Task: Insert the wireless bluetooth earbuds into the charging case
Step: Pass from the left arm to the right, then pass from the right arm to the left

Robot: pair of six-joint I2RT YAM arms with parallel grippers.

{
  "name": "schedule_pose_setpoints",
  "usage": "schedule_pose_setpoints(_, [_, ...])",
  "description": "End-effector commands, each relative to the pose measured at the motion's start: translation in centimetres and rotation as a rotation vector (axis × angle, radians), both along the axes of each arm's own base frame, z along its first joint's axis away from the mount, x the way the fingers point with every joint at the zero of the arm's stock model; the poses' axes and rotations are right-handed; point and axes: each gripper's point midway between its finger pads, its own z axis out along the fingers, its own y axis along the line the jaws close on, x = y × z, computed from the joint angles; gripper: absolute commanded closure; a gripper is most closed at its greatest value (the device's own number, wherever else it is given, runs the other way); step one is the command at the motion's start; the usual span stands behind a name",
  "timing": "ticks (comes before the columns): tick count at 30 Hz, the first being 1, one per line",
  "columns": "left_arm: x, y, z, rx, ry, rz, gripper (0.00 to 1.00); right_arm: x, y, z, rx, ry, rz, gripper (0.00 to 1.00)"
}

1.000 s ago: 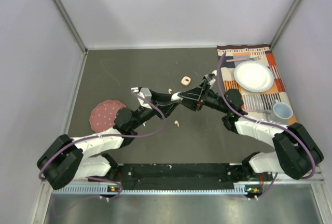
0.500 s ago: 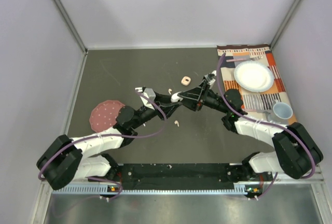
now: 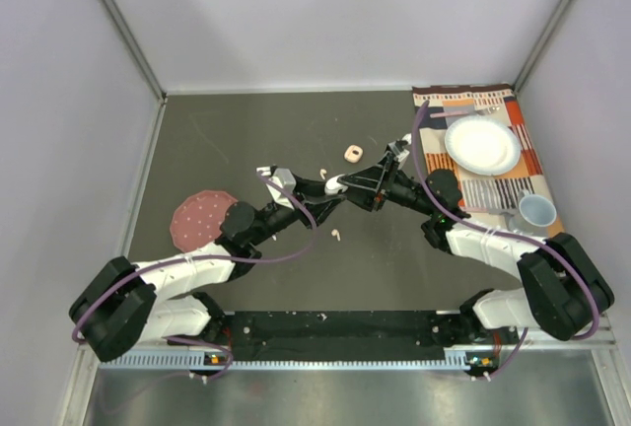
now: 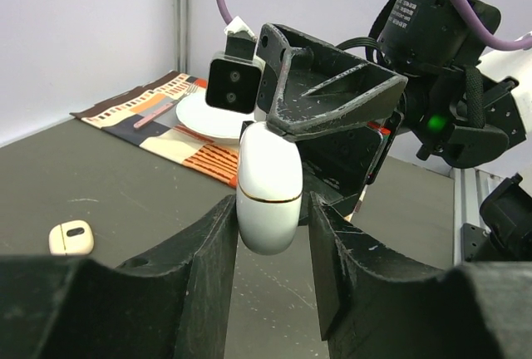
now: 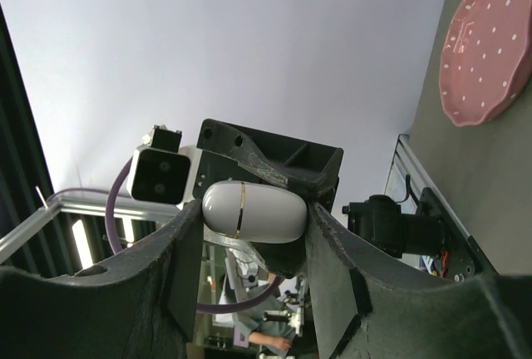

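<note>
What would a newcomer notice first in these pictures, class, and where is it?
The left gripper and right gripper meet mid-air at centre, the right one pinching one closed white case, the left one's fingers part open around it. A peach case lies just beyond them, a loose earbud on the near side; a pink plate sits at left.

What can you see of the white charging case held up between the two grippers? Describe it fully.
The charging case is a smooth, glossy white pebble with rounded ends, and it looks like hard plastic. A thin gold line runs around it where lid meets body. It looks closed. It is held in the air above the dark table, near the middle. The left gripper's fingers stand part open around one end and the right gripper pinches the other, with its fingers against the sides.
</note>
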Motion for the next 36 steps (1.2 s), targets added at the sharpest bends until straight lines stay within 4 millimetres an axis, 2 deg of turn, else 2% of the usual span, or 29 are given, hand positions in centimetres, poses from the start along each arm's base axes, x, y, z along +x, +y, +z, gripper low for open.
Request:
schedule_pose_setpoints(1, [-0.9,0.2,4.8,-0.094,-0.157,0.001,0.56,-0.2,0.0,1.1,0.030,-0.043,-0.009,0.72])
schedule_pose_setpoints(7, [-1.3,0.3,5.3,-0.091,-0.221,0.016,0.55,-0.3,0.0,1.0,0.030,-0.044,-0.004,0.72])
schedule_pose_setpoints(21, [-1.5,0.1,5.3,-0.093,-0.219,0.004,0.60,-0.2,0.0,0.8,0.026,-0.034,-0.007,0.71])
schedule_pose_setpoints(32, [-1.1,0.0,5.3,-0.097,-0.198,0.009,0.72,-0.1,0.0,0.2,0.012,-0.019,-0.009,0.71])
schedule_pose_setpoints(34, [-1.2,-0.1,5.4,-0.101,-0.196,0.007,0.72,0.0,0.0,0.0,0.004,-0.013,-0.010,0.71])
schedule_pose_setpoints(36, [-1.2,-0.1,5.4,-0.102,-0.193,0.005,0.68,-0.1,0.1,-0.1,0.002,-0.010,-0.010,0.71])
